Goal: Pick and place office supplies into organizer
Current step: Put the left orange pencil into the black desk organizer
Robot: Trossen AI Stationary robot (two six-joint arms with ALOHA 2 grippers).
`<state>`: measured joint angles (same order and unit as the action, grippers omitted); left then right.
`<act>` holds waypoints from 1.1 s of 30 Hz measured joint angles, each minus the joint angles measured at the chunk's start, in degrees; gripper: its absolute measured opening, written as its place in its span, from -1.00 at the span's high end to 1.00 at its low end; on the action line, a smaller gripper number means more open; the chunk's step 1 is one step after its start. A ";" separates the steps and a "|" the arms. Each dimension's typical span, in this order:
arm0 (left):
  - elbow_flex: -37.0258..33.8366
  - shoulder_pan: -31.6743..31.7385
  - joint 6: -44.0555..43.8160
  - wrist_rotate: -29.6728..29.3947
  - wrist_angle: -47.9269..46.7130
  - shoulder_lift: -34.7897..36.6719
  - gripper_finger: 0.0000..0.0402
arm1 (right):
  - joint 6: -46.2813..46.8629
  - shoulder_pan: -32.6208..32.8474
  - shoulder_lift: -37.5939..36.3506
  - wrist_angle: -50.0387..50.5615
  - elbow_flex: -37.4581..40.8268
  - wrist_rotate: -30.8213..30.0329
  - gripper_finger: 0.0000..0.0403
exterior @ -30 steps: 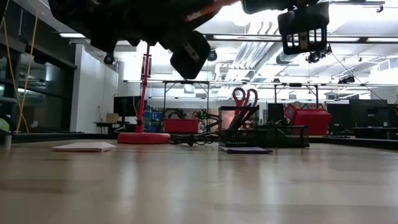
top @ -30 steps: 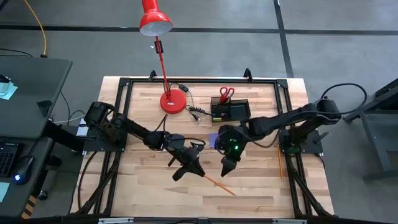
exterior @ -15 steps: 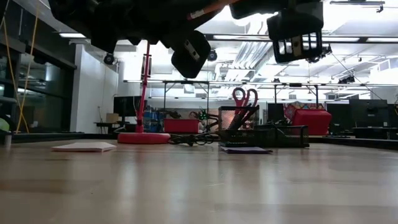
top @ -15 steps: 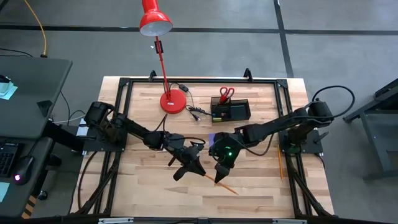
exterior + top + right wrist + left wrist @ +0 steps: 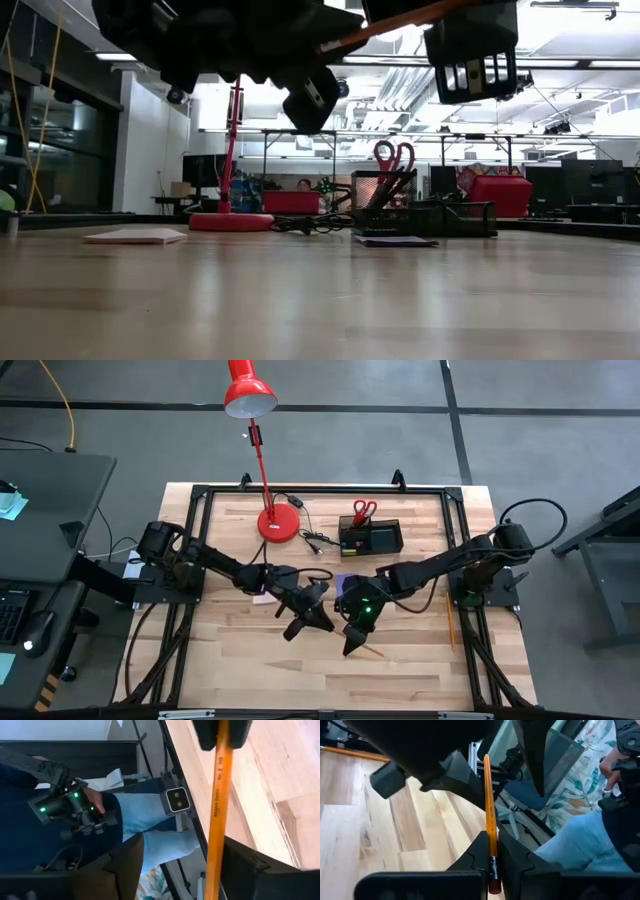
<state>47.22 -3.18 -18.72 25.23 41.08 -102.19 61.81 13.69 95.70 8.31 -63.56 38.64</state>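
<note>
An orange pencil (image 5: 350, 640) hangs in the air over the middle of the table, with my left gripper (image 5: 306, 618) shut on it. My right gripper (image 5: 352, 642) is open. Its fingers stand on either side of the pencil's shaft (image 5: 218, 815) farther along, without touching it. The black organizer (image 5: 372, 538) stands at the table's far side with red-handled scissors (image 5: 363, 510) upright in it. A purple sticky-note pad (image 5: 345, 581) and a pink pad (image 5: 135, 237) lie flat on the table. A second pencil (image 5: 451, 622) lies near the right edge. My left gripper pinches the pencil between its two fingers, just ahead of the eraser end (image 5: 493, 854). The fingers come nearly level from the table's left, and the pencil runs on forward beyond them. The pencil (image 5: 400, 20) is lifted well clear of the table, slightly tilted.
The red desk lamp's base (image 5: 280, 523) and a black cable (image 5: 312, 540) sit at the far side, left of the organizer. A black frame (image 5: 200, 510) rims the table. A person sits past the table's near edge, with a hand on a control device (image 5: 75, 807).
My right gripper has moved down and toward the table's left and near edge, up to the pencil that my left gripper holds. Its fingers now stand on either side of the shaft. The pencil stays lifted in my left gripper.
</note>
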 joint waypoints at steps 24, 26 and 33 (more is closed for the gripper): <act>-0.07 0.18 0.06 3.07 2.03 0.27 0.83 | -3.22 -2.31 0.02 0.27 0.06 2.59 0.97; -0.09 0.18 0.12 2.71 2.12 1.17 0.75 | -3.70 -2.44 0.02 -0.55 0.04 1.90 0.97; -0.07 0.20 0.25 4.23 -0.98 4.70 0.56 | -5.34 -2.43 -0.57 -0.18 0.01 -0.36 0.98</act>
<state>47.16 -2.98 -18.47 29.47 40.09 -97.49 56.48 11.26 95.13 8.13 -63.55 38.28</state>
